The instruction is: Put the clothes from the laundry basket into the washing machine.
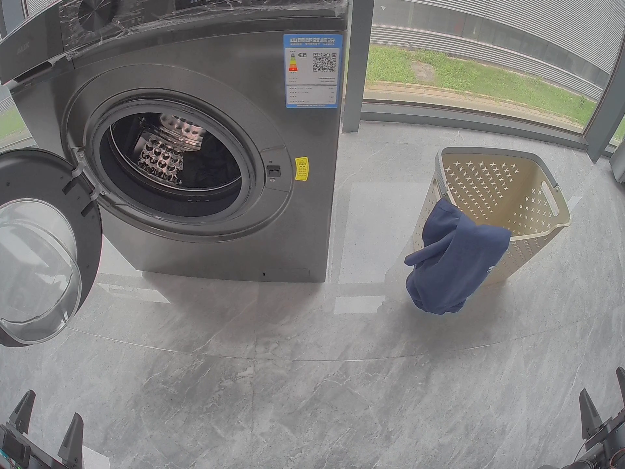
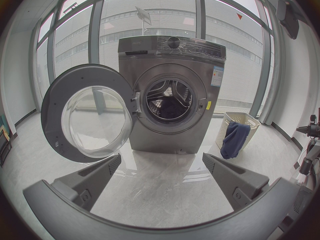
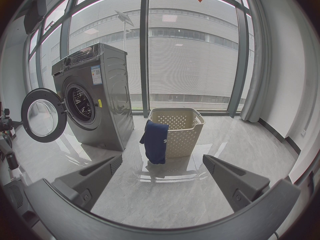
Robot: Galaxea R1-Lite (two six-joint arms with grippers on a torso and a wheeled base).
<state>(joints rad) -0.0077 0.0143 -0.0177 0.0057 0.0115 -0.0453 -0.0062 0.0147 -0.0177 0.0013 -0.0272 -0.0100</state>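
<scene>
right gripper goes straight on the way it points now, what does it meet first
Probably the blue garment draped over the basket rim. It lies nearly dead ahead of the open right gripper, with only floor between. Depth is hard to judge.

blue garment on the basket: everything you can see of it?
The blue garment is dark navy, soft, matte fabric, possibly a sweatshirt, with a small pale mark on it. It is draped over the rim of the cream laundry basket on the side nearer the robot. Most of it hangs crumpled down the outside wall, with a sleeve-like fold sticking out sideways. It touches the basket; whether its lower end reaches the floor is unclear.
</scene>
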